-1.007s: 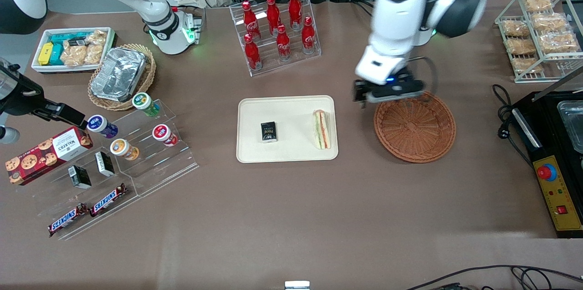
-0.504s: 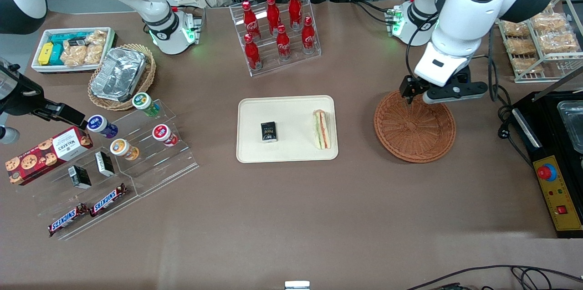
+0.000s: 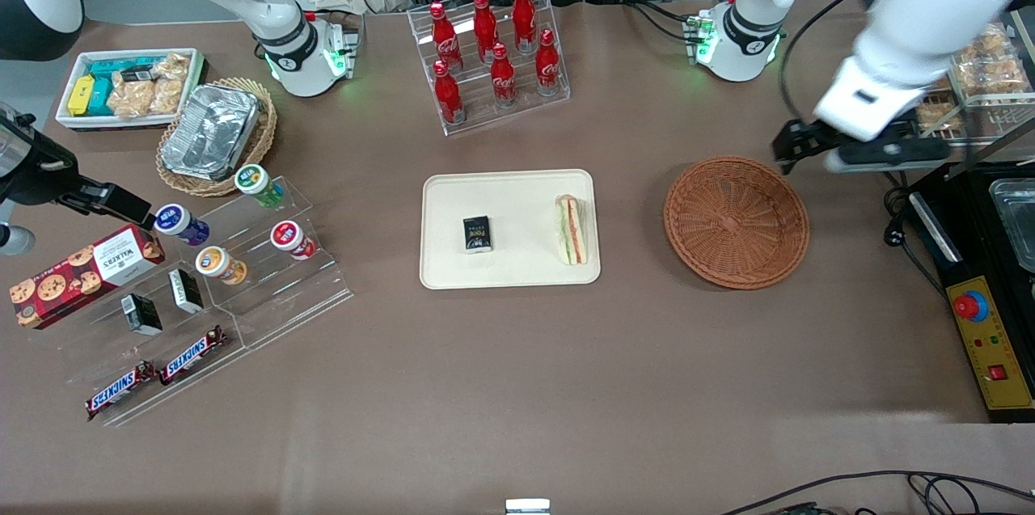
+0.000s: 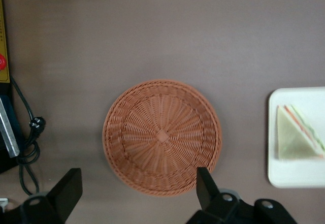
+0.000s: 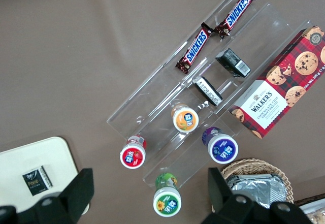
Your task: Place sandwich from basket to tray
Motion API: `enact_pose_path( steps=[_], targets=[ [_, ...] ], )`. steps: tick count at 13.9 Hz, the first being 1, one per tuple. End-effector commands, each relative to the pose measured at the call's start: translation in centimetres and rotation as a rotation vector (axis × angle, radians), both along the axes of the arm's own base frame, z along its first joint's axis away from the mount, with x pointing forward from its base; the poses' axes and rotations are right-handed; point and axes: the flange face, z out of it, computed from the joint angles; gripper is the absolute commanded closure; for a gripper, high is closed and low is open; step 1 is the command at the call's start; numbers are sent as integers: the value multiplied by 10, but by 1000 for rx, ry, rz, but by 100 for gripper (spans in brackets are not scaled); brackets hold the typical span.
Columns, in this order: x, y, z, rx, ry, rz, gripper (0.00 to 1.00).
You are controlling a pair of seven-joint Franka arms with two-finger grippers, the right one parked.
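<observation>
One sandwich (image 3: 571,230) stands on edge on the tray (image 3: 509,272), long axis running toward the front camera, beside a small black box (image 3: 478,234). Basket (image 3: 736,221) empty. Tool (image 3: 796,145) spread wide, holding nothing, raised over the tabletop (image 3: 517,369) beside the basket, well apart from the tray. Placement looks complete.

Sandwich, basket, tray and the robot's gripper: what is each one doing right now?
sandwich: standing on the tray, near its edge toward the basket.
basket: empty, on the table beside the tray.
tray: holding the sandwich and a small black packet.
gripper: open, holding nothing, raised above the table beside the basket's rim.
</observation>
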Motion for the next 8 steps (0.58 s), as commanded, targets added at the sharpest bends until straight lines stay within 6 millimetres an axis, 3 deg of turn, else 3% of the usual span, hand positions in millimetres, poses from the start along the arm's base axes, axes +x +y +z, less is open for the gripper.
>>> enact_pose_path(
  steps=[1, 5, 8],
  targets=[
    [-17, 29, 16, -61, 8, -81, 0],
    [-16, 36, 26, -70, -10, -79, 0],
    [-32, 38, 39, -36, 1, -102, 0]
  ],
)
